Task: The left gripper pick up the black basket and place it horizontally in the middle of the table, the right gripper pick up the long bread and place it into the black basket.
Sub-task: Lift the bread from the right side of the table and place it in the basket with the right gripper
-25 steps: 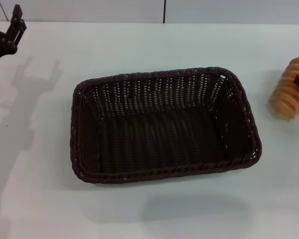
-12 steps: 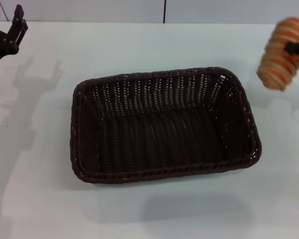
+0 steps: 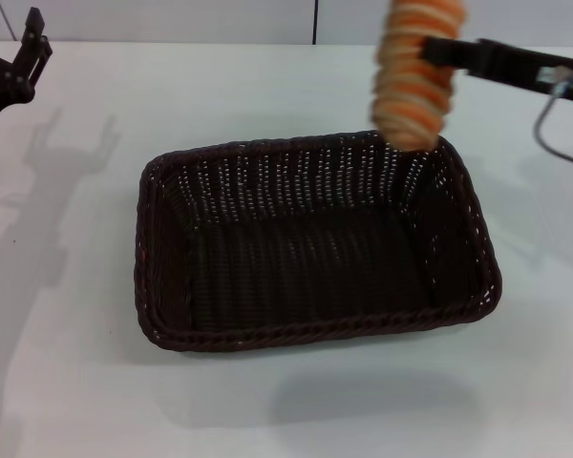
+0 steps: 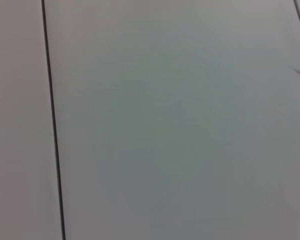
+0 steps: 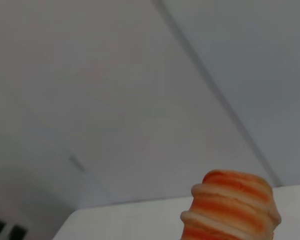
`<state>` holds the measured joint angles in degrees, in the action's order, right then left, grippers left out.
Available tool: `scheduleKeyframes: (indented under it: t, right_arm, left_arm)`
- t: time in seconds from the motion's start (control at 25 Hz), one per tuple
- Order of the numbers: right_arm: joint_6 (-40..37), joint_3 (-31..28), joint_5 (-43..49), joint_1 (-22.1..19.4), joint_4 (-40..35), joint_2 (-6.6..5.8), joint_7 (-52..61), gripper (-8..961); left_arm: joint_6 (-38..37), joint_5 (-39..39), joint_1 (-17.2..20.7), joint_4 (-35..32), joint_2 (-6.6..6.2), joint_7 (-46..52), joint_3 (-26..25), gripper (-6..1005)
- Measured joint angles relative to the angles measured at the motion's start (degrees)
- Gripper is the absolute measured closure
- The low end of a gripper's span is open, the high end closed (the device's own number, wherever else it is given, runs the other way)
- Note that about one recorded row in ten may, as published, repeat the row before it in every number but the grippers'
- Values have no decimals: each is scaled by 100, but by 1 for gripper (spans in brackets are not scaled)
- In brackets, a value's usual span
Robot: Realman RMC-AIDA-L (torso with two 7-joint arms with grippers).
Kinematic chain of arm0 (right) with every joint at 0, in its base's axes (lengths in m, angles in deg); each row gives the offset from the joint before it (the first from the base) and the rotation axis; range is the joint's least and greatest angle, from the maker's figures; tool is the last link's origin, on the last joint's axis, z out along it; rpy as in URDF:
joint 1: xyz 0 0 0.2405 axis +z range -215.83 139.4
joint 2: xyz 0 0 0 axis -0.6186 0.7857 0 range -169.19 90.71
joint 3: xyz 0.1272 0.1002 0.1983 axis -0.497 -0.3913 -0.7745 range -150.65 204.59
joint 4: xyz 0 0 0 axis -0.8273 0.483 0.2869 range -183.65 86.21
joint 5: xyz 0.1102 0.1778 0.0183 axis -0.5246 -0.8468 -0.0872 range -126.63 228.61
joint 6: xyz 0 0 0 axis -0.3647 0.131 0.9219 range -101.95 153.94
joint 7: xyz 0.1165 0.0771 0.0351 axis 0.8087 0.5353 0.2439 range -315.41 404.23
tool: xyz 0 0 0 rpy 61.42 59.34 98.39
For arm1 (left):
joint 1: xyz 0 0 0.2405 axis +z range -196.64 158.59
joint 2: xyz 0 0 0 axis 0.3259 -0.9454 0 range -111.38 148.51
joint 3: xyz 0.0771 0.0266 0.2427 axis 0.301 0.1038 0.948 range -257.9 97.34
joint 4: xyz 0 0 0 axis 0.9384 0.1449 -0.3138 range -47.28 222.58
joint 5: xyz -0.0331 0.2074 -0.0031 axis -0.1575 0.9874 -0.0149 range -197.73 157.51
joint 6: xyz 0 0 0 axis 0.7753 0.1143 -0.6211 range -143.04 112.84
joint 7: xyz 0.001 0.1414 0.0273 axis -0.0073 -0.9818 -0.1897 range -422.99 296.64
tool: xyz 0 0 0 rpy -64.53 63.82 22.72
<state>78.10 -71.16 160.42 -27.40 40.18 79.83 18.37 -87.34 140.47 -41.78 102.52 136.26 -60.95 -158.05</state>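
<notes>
black basket (image 3: pixel 315 243) sits near me in the middle of the white table (image 3: pixel 267 86), long side running across, nothing in it yet. so the basket half of the job looks done and the bread drop is what's left.

risk: my right gripper (image 3: pixel 437 52) has the long bread (image 3: pixel 415 72) pinched near its upper part, with the loaf hanging almost upright in the air above the basket's far right corner. that's off-centre for a long thing. if i let go here i'd guess the low end hits the braided rim or the sloping wall and the loaf tips outward onto the table instead of in. it also swings free below the grip, so a quick stop could make it rock or slip out of the jaws. i should come further over the basket floor and lower before letting go, maybe lay it flatter too.

pose: right arm reaches in from the right side, forearm about level, jaws closed on the bread from the side. the right wrist view shows only the loaf's striped end (image 5: pixel 232 205) against the wall.

far left: my left gripper (image 3: pixel 29 52) is parked at the table's back left corner, raised, well apart from the basket, holding nothing. its fingers are spread wide.
</notes>
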Motion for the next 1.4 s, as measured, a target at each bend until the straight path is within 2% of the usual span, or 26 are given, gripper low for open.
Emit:
scheduleKeyframes:
  t: [0.24, 0.56, 0.8, 1.0, 1.12, 1.28, 1.4]
  right_arm:
    - [252, 477, 46, 261, -28, -12, 289, 709]
    - [568, 528, 41, 284, -85, -16, 412, 735]
    - [702, 574, -1, 339, -181, -5, 416, 627]
    - [812, 547, -146, 429, -356, -11, 416, 400]
    - [886, 530, -163, 499, -428, -12, 387, 186]
    - [774, 520, -48, 428, 7, -11, 107, 187]
    - [264, 511, 197, 212, 502, -2, -381, 187]
  left_arm:
    - [-4, 0, 0, 0, 0, 3, -26, 211]
    - [-49, 0, -1, 6, -1, 26, -29, 211]
    - [-103, -6, 12, 48, 0, 36, -28, 211]
    - [-140, -24, 54, 78, 4, 38, -28, 211]
    - [-141, -20, 64, 78, 6, 40, -28, 211]
    - [-142, -9, 70, 78, 8, 41, -25, 211]
    - [-142, -8, 70, 79, 9, 42, -21, 211]
